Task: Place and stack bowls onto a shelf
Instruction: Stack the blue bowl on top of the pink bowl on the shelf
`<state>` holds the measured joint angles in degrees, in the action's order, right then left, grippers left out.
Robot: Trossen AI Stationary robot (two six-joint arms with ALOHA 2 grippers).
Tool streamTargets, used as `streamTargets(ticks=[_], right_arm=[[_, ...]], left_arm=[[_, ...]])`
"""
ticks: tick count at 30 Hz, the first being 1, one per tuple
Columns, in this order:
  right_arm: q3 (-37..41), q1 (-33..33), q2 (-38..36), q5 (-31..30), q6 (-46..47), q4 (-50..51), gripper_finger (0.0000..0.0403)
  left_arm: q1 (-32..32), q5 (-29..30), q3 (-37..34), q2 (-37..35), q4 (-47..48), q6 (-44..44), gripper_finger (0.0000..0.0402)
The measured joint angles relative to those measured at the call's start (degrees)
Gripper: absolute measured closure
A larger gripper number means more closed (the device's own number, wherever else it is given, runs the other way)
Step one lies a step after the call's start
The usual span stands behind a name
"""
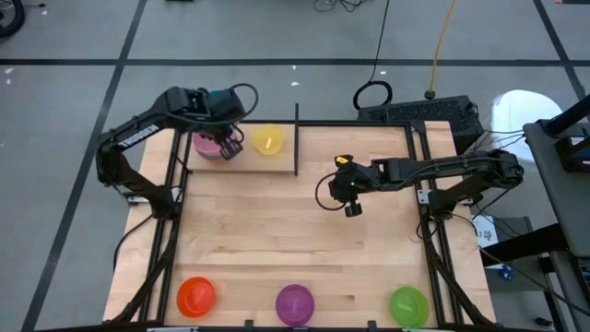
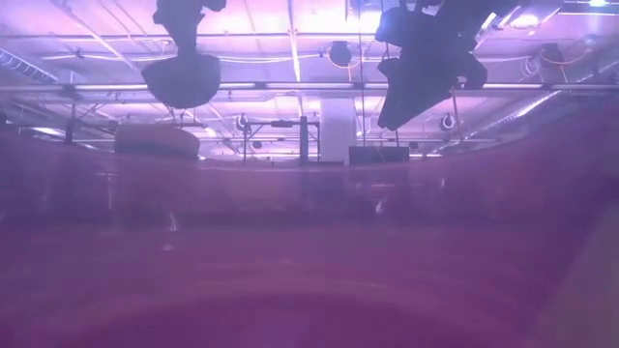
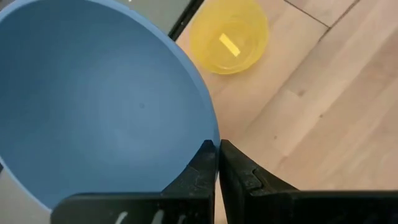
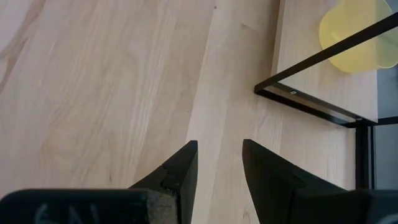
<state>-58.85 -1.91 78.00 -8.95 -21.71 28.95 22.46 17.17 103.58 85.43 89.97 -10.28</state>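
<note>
The light-wood surface (image 1: 295, 231) is spanned along only the left part of its far edge by the shelf (image 1: 304, 138), with the black divider (image 1: 297, 138) upright at the shelf's right end. Above the shelf's left part the left gripper (image 3: 217, 155) is held, pinched shut on the rim of the blue bowl (image 3: 93, 106), directly over the pink bowl (image 1: 210, 146); the yellow bowl (image 1: 268, 140) sits just beside, between the pink bowl and the divider. The step in hand is judged to be nesting: the blue bowl should be levelled, centred over the pink one and lowered straight before the rim is released, so that the yellow bowl is not clipped. The right gripper (image 4: 219, 163) hangs over the bare middle with its fingers parted and nothing between them. Open room is left across the centre; the orange bowl (image 1: 196, 296), purple bowl (image 1: 295, 302) and green bowl (image 1: 408, 304) are lined along the near edge.
</note>
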Motion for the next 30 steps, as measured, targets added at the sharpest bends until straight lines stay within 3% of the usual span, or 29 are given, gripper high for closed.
streamTargets(ticks=[8,22,30], right_arm=[[0.0,0.0,0.0,0.0,0.0,0.0,0.0282],[0.0,0.0,0.0,0.0,-0.1,-0.4,0.0282],[0.0,0.0,0.0,0.0,-0.1,-0.4,0.0282]], left_arm=[[5.5,-3.1,-7.9,-1.0,0.1,1.3,0.0396],[8.5,-8.2,-20.7,-0.8,-2.8,7.1,0.0396],[8.9,-8.1,-21.7,-0.8,-5.5,7.6,0.0344]])
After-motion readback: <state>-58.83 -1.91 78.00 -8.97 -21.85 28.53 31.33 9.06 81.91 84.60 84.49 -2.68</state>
